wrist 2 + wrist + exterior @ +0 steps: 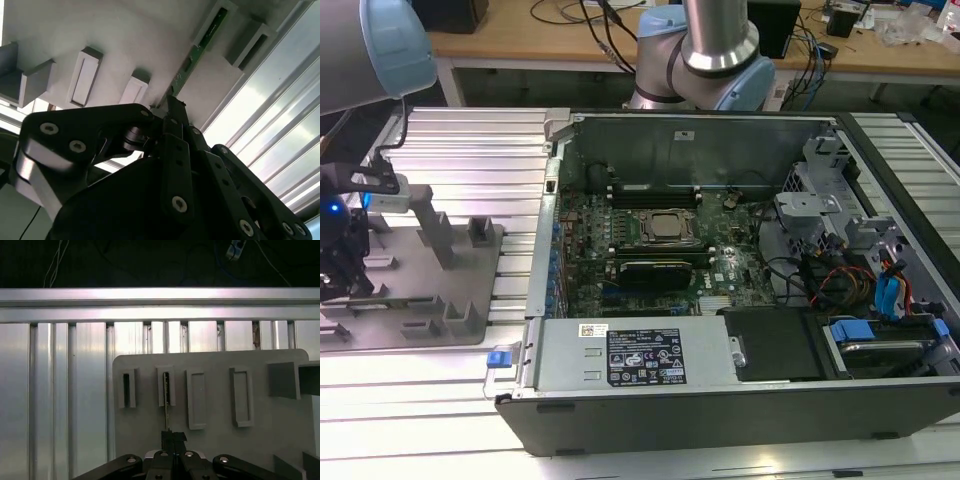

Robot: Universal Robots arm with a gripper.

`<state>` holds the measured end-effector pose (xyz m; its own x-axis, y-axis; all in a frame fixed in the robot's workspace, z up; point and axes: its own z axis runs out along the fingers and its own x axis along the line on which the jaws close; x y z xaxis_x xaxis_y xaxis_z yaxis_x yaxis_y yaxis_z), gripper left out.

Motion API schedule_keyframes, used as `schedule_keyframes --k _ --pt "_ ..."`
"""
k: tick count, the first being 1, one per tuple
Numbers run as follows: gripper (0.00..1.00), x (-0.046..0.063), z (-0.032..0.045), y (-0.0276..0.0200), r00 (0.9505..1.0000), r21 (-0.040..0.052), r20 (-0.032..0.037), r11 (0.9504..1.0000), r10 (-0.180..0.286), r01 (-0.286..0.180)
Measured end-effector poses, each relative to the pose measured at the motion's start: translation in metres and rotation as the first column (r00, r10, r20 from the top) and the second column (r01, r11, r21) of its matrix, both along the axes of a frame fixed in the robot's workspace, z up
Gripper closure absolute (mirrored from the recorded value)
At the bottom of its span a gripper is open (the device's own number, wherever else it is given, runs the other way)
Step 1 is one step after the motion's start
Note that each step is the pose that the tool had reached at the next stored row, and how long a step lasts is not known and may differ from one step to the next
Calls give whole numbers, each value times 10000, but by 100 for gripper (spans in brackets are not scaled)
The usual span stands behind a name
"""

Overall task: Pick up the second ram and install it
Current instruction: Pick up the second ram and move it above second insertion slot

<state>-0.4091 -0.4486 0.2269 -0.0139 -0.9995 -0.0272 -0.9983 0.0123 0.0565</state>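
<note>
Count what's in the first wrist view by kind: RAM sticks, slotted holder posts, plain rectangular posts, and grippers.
Thin green circuit-board RAM stick: 1
Slotted grey plastic holder posts: 2
Plain rectangular grey plastic posts: 2
Black robot gripper, jaws shut above the stick: 1
Total: 6

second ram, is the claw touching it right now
Not touching. In the first wrist view the second ram, seen edge-on, passes beneath the shut claw.

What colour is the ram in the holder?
The second ram is green, clearest in the second wrist view.
</note>
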Motion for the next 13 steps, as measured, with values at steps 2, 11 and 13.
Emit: schedule_keyframes --k 2,11,13 --pt "92 -8 -15 0 10000 0 0 10000 35 -35" --pt "72 -11 -34 0 10000 -1 -1 10000 79 -79" --pt "72 -13 -55 0 9991 -1 -1 9991 426 -426"
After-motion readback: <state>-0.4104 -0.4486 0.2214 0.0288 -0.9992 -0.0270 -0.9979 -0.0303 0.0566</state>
